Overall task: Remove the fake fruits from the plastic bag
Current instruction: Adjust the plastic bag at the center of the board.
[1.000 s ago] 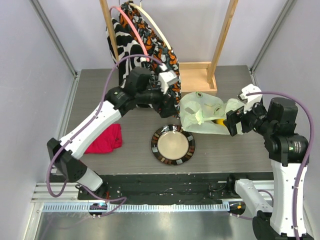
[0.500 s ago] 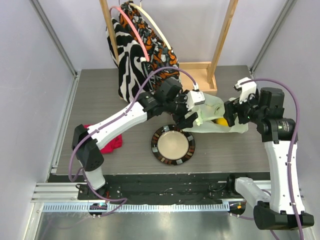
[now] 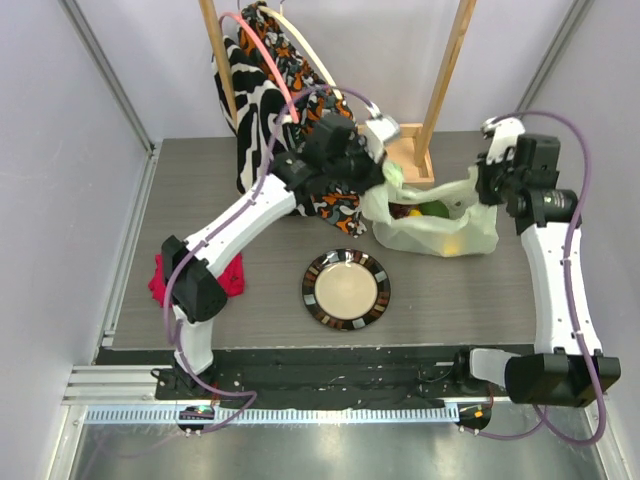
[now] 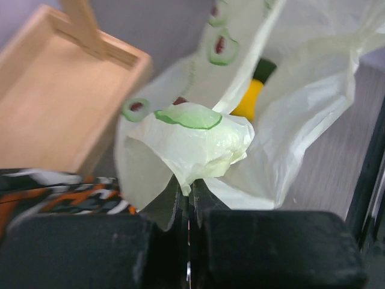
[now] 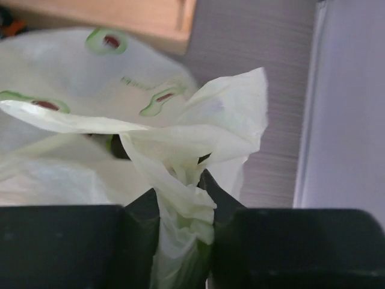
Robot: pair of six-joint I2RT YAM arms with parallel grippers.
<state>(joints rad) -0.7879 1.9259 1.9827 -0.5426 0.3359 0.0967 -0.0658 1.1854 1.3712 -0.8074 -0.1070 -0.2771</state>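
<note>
The pale green-white plastic bag (image 3: 440,232) stands on the table right of centre, its mouth held open upward. My left gripper (image 3: 391,174) is shut on the bag's left rim (image 4: 195,135), the film pinched between the fingertips (image 4: 187,188). On the other side, my right gripper (image 3: 479,191) is shut on a bunched strip of the bag's right edge (image 5: 183,198). Inside the mouth lie fake fruits: a green one (image 3: 433,209) and a dark one (image 3: 408,212). A yellow fruit (image 4: 248,100) shows in the open mouth in the left wrist view.
A dark-rimmed plate (image 3: 346,290) lies in front of the bag. Zebra and orange patterned cloth bags (image 3: 268,120) hang from a wooden stand whose base tray (image 3: 412,160) sits just behind the plastic bag. A red cloth (image 3: 160,280) lies at the left, partly behind my left arm.
Both grippers went from open to shut on opposite edges of the bag. They drew it back, opening its mouth. The left arm swung right toward the stand.
</note>
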